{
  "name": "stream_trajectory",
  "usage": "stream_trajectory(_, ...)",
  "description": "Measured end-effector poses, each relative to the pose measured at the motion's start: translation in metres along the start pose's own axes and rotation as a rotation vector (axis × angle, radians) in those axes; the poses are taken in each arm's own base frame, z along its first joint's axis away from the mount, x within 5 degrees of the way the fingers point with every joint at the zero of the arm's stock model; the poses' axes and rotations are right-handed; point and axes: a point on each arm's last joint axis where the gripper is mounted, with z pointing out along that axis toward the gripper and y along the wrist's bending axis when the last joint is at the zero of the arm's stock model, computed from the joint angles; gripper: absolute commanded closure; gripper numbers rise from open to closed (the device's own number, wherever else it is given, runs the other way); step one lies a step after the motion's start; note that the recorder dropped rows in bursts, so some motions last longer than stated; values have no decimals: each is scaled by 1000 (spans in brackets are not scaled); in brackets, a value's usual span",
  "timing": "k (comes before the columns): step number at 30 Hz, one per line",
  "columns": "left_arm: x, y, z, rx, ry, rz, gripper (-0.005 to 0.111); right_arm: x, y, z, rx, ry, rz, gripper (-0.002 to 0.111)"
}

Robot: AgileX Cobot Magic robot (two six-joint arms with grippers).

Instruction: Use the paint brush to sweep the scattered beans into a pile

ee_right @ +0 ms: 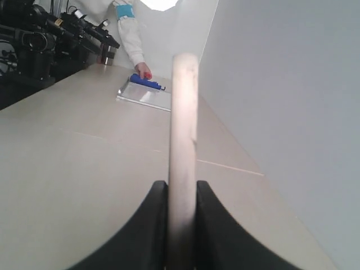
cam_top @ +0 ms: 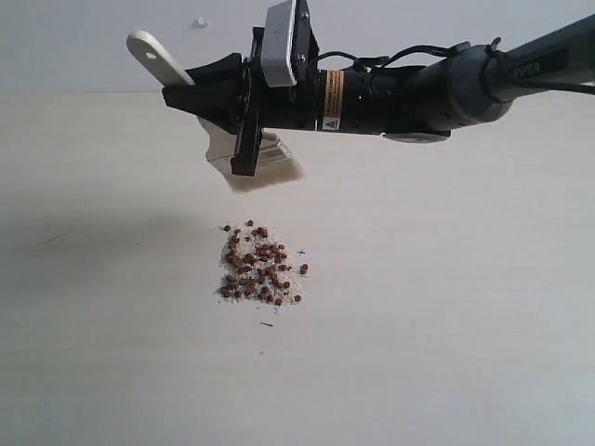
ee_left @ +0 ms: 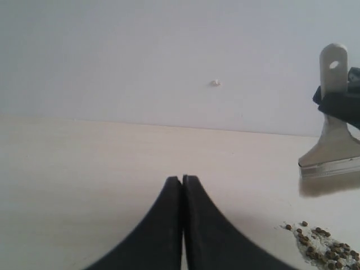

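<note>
Illumination is diffuse and moderately bright throughout. Exterior view: a broad, soft shadow lies on the tabletop (cam_top: 84, 246) to the left of the beans (cam_top: 260, 265); detail is slightly grainy but legible. Left wrist view: pale, hazy, low contrast; the left hand (ee_left: 182, 180) renders soft-edged. Right wrist view: one overexposed patch (ee_right: 160, 3); the paint brush (ee_right: 184, 140) handle, near the lens, is blurred.

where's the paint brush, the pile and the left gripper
the paint brush (ee_left: 333, 147): left wrist view, on the metal ferrule
the pile (cam_top: 258, 265): exterior view, middle of the cluster
left gripper (ee_left: 182, 179): left wrist view, where the closed fingertips meet
</note>
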Motion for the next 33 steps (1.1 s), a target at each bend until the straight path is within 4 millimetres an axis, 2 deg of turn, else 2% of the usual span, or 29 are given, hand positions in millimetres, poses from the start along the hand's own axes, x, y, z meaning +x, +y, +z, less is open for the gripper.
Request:
stream_trajectory(5,0,0,0,0,0,0,107,14,2,1,-14,18,-15,108)
stream_trajectory(11,0,0,0,0,0,0,107,13,-8,7,-12,0,-61,108)
stream_trajectory(18,0,0,0,0,0,0,107,34,-11,11,-12,6,-37,108)
stream_trajectory(27,0,0,0,0,0,0,107,35,-11,26,-28,-20,-36,108)
stream_trajectory(33,0,0,0,0,0,0,107,46,-11,33,-32,-30,-26,108)
